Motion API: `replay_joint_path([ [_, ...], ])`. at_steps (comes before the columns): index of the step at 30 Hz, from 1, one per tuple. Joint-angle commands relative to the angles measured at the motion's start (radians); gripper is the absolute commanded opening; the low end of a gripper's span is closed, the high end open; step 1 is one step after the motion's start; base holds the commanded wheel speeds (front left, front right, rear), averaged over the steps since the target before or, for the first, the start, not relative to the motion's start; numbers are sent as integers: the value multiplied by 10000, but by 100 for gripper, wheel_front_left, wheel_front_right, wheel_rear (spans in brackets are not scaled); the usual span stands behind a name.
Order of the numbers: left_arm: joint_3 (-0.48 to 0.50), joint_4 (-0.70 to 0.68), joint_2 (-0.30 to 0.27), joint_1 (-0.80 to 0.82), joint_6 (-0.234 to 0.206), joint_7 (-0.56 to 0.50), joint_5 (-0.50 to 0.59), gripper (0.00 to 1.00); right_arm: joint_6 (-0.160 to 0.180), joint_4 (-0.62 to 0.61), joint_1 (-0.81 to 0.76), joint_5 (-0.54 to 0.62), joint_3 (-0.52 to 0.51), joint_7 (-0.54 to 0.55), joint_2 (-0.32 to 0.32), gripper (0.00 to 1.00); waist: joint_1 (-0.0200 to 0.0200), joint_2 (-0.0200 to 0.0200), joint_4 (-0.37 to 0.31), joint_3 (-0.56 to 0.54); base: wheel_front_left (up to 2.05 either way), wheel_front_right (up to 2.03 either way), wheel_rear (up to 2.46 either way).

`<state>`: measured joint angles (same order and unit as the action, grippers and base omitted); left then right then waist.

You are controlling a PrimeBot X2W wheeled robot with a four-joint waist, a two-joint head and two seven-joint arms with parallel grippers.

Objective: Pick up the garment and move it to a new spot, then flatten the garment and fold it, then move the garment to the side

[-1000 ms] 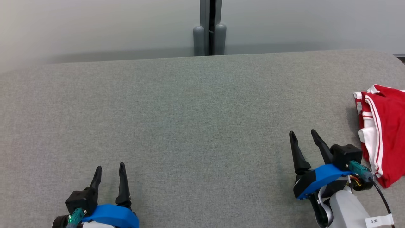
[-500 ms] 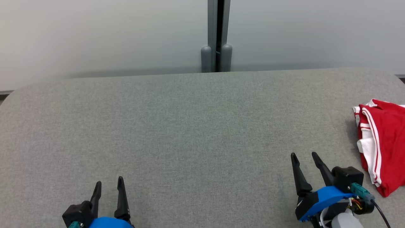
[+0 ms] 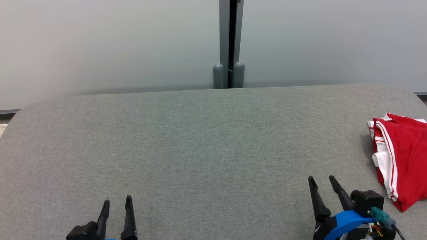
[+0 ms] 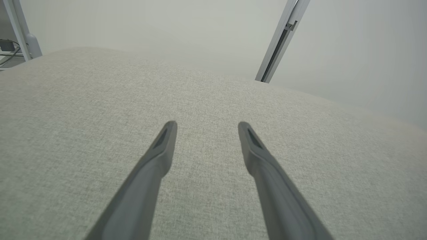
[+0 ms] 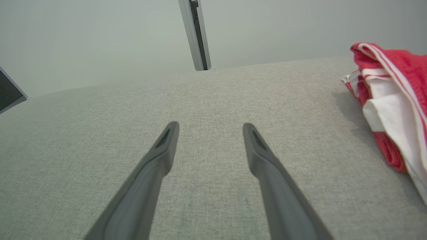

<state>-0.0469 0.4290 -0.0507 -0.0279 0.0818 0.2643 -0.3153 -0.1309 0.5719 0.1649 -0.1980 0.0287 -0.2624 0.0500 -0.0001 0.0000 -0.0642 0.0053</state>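
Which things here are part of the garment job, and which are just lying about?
Part of the job:
- red and white garment, lying at the table's right edge
- left end effector, open
- right end effector, open, near the garment but apart from it

Just there:
- grey table, work surface only
- grey post behind it
- pale wall

Head camera sits high, facing forward and down across the grey worktop (image 3: pixel 200 140) to the pale wall (image 3: pixel 100 43); left jaws show at its lower left, right jaws at its lower right; left wrist camera rides low and close over the worktop, looking along its own jaws toward the wall; right wrist camera is set likewise; all three views share the upright grey post (image 3: pixel 229 43); head and right wrist views share the red garment (image 3: pixel 403 156) at their right edge.
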Motion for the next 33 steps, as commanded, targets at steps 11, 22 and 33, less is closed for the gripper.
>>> replay_joint_path([
  [11, 235, 20, 7, 157, 52, -478, -1440, 0, 0, -120, -95, -1549, -267, 533, -19, 0, 1, 0, 48, -10, 0, 0, 0],
  [22, 407, -318, 6, 327, 121, -945, -3203, 0, 0, -685, -231, -3484, -377, 962, -14, 0, 1, 0, 104, -11, 0, 0, 0],
  [33, 597, -575, 4, 507, 182, -1391, -4750, 0, 0, -1118, -297, -5177, -538, 1396, -8, 0, 1, 0, 160, -12, 0, 0, 0],
])
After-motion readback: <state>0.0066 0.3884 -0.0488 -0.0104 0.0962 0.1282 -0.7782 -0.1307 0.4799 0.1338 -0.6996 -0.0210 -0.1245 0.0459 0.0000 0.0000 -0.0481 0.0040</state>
